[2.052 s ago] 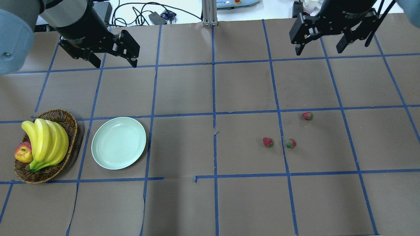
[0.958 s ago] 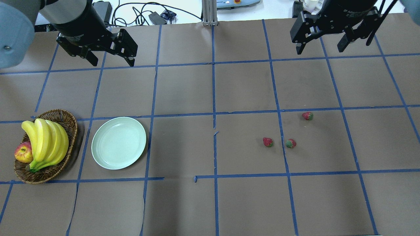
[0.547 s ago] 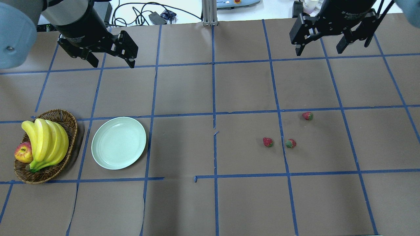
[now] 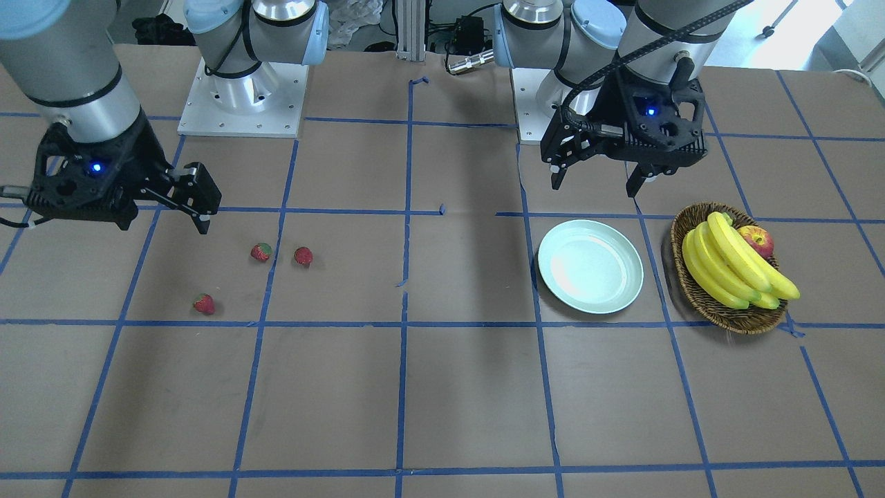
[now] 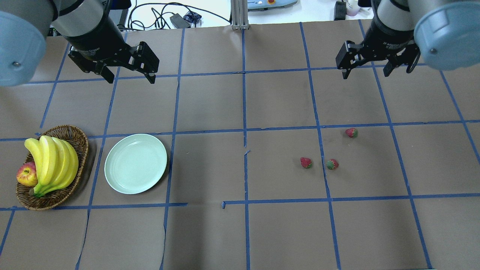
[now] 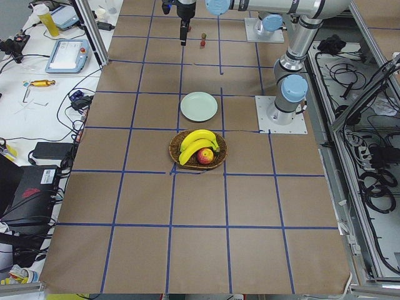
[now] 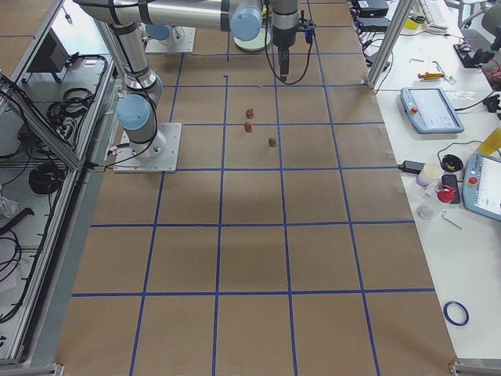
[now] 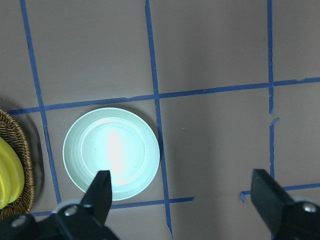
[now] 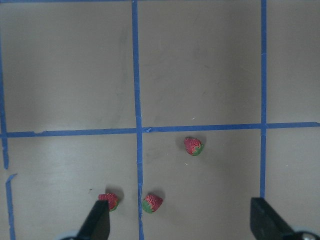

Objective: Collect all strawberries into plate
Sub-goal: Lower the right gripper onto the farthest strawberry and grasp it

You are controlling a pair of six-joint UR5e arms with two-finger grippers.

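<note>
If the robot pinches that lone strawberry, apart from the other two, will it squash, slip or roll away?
The lone strawberry looks tiny beside the open right gripper, so it is probably light. It is rounded and lies on flat paper, so a nudge may roll it. Soft or hard: cannot tell.

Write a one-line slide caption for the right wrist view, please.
The right gripper, fingers open, looks down at three strawberries on the taped table.

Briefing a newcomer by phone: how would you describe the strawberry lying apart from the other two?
Go to the table end away from the plate and basket. Three strawberries lie there. Two form a close pair; the lone strawberry lies apart, farthest from the right arm's base.
</note>
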